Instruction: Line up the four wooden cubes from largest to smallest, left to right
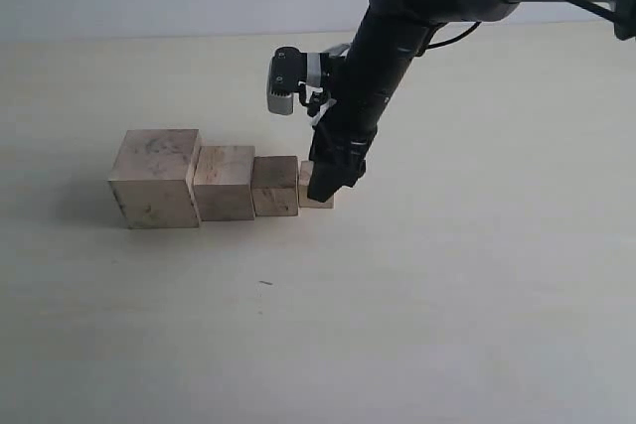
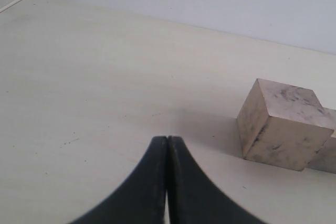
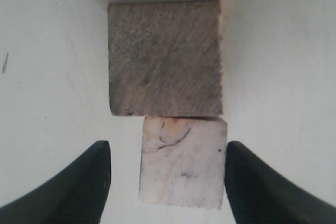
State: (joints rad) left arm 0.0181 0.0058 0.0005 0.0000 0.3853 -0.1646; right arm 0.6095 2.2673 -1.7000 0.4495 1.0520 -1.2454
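Observation:
The four wooden cubes stand in a touching row in the exterior view: the smudged largest cube [image 1: 154, 178], the second [image 1: 225, 183], the third [image 1: 275, 186] and the smallest [image 1: 320, 199] at the right end. My right gripper [image 1: 332, 182] is lowered over the smallest cube and partly hides it. In the right wrist view that cube [image 3: 182, 169] sits between the open fingers of the right gripper [image 3: 167, 153], abutting the third cube [image 3: 165, 59]. My left gripper [image 2: 167, 139] is shut on nothing, with the largest cube [image 2: 283, 124] off to one side.
The pale tabletop [image 1: 417, 305] stretches around the row. A small dark speck [image 1: 265, 283] lies in front of the cubes. The right arm's black links [image 1: 397, 27] reach down from the upper right.

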